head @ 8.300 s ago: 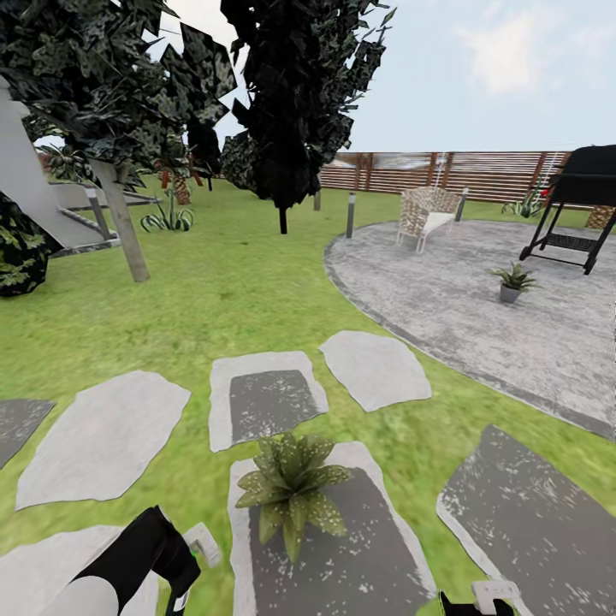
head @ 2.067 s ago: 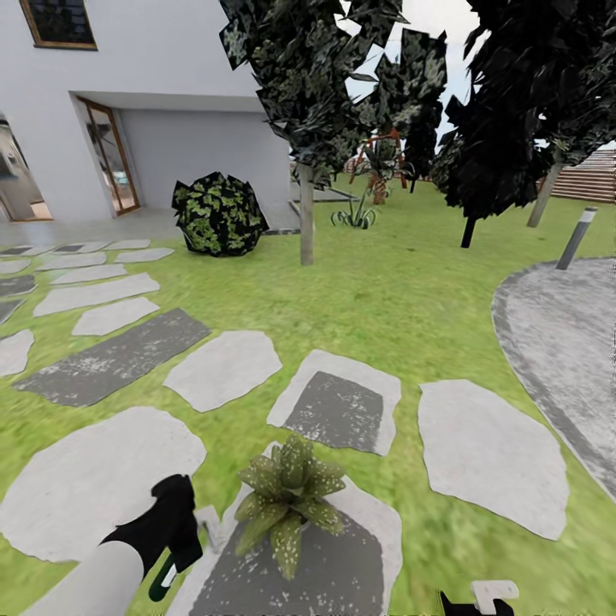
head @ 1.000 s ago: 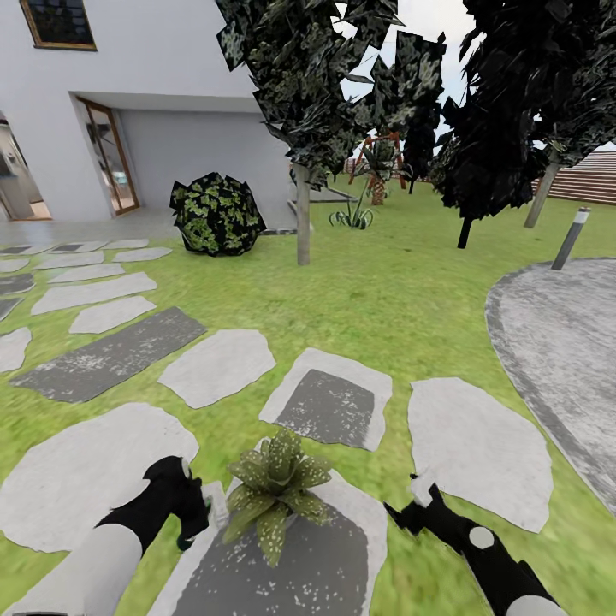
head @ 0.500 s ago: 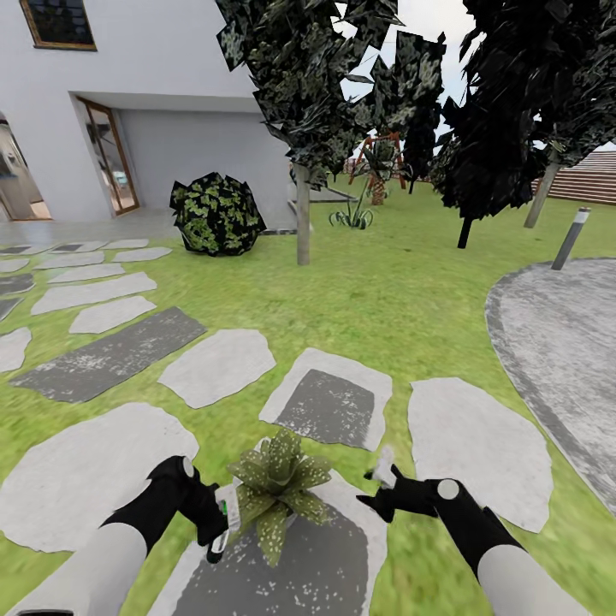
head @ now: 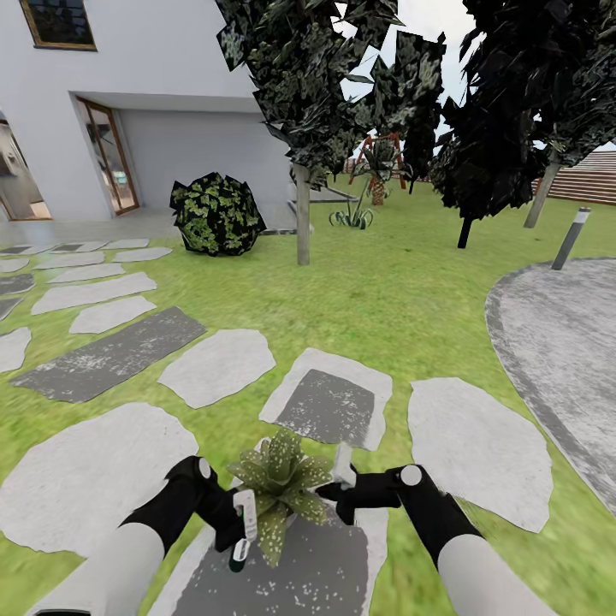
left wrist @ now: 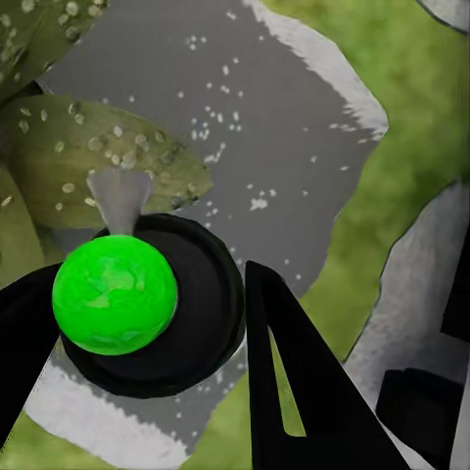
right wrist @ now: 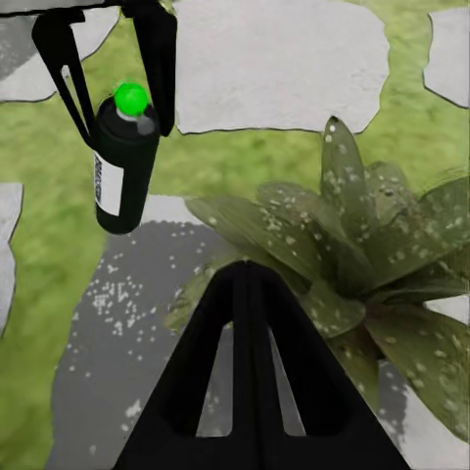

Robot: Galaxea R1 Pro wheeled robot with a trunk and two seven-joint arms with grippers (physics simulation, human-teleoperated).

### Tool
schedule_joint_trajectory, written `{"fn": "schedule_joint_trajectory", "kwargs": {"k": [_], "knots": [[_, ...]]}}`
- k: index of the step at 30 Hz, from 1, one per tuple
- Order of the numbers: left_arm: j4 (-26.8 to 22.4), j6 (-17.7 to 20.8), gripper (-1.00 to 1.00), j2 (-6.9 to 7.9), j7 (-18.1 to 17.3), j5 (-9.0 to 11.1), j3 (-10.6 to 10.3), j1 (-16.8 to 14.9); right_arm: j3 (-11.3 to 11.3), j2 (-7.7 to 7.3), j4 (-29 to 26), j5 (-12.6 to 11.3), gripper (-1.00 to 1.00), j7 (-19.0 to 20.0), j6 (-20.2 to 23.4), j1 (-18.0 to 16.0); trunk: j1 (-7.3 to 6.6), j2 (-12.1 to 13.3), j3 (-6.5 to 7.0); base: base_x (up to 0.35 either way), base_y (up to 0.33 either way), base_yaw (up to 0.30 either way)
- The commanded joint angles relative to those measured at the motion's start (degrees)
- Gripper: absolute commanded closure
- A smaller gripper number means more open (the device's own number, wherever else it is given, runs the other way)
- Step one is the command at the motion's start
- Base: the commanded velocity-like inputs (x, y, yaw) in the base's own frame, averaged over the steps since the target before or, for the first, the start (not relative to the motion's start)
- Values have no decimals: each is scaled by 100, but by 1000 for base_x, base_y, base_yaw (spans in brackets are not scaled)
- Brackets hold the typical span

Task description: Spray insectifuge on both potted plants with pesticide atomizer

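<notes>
One potted plant (head: 278,489), a rosette of pale-speckled green leaves, stands on a dark stepping stone (head: 325,569) right in front of me; its leaves hide the pot. My left gripper (head: 238,524) is shut on the pesticide atomizer (head: 245,529), a slim dark bottle with a pale label, touching the plant's left side. Through the left wrist camera the atomizer's green top (left wrist: 115,294) sits between the fingers (left wrist: 294,392). My right gripper (head: 342,481) is shut and empty at the plant's right side. The right wrist view has the atomizer (right wrist: 122,181) hanging beyond the plant (right wrist: 372,264).
Flat grey stepping stones (head: 218,366) lie across the lawn around me. The round grey patio (head: 560,342) curves at the right with a bollard light (head: 569,238). Ahead stand a tree trunk (head: 303,218), a round dark bush (head: 216,214) and the house wall with a door (head: 109,154).
The view swung from the patio toward the house. The right arm rose into view and moved left to the plant. The left gripper carried the atomizer right, up against the leaves.
</notes>
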Motion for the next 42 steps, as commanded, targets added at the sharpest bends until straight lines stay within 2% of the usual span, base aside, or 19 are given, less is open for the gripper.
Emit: {"fn": "schedule_joint_trajectory", "kwargs": {"k": [1,6,11,19,22,25,34,36,42], "knots": [[-11,60,100,-8,-25,-6,-8,-3,-48,35,-5,59,100,30,-35,-4,-1,-2,-5,0,0,0],[-28,57,100,-56,-23,5,-9,-10,-48,109,-5,59,100,31,-35,-4,-1,-2,-5,0,0,0],[-47,-68,100,-248,-13,21,-1,-10,-48,130,-5,59,100,31,-35,-4,-1,-2,-5,0,0,0],[-83,-89,100,-363,165,44,14,-10,-48,166,-5,59,100,31,-35,-17,-1,-2,-5,0,0,0],[-43,-323,100,-382,412,273,12,-10,-48,172,-5,59,100,31,-35,-15,-1,-2,-5,0,0,0],[-16,-459,100,-391,501,339,17,-3,-48,172,-5,59,100,31,-35,-20,-1,-2,-5,0,0,0],[-6,-523,100,-531,524,338,17,7,-48,172,-5,59,100,31,-39,-21,-1,-2,-5,0,0,0],[-5,-528,100,-590,688,337,15,12,-48,173,-5,59,100,31,-36,-22,-1,-2,-5,0,0,0],[-4,-533,100,-645,772,329,5,29,-48,174,-5,59,100,31,-35,-22,-1,-2,-5,0,0,0]]}}
